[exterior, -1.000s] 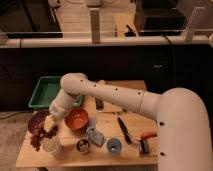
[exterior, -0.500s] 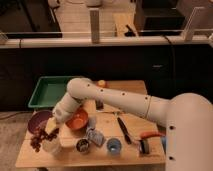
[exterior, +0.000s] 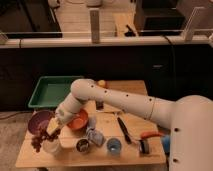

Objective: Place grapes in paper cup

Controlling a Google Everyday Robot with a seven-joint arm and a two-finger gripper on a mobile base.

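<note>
My gripper (exterior: 54,131) is at the front left of the table, just above the white paper cup (exterior: 52,147). It is opening on the grapes (exterior: 37,143), a dark maroon bunch. The bunch hangs down and to the left of the gripper, beside the cup's left rim and outside its mouth. The cup stands upright near the table's front edge. The pale yellow wedge (exterior: 52,124) is the gripper's own finger.
A purple bowl (exterior: 36,120) sits behind the cup and an orange bowl (exterior: 79,121) to its right. A steel cup (exterior: 82,145), a grey object (exterior: 94,136), a blue cup (exterior: 114,145), a black tool (exterior: 123,129) and an orange-handled brush (exterior: 147,138) lie along the front. A green tray (exterior: 50,91) is at the back left.
The arm has swung its elbow right and shifted the gripper slightly. The grapes have dropped a little lower beside the cup.
</note>
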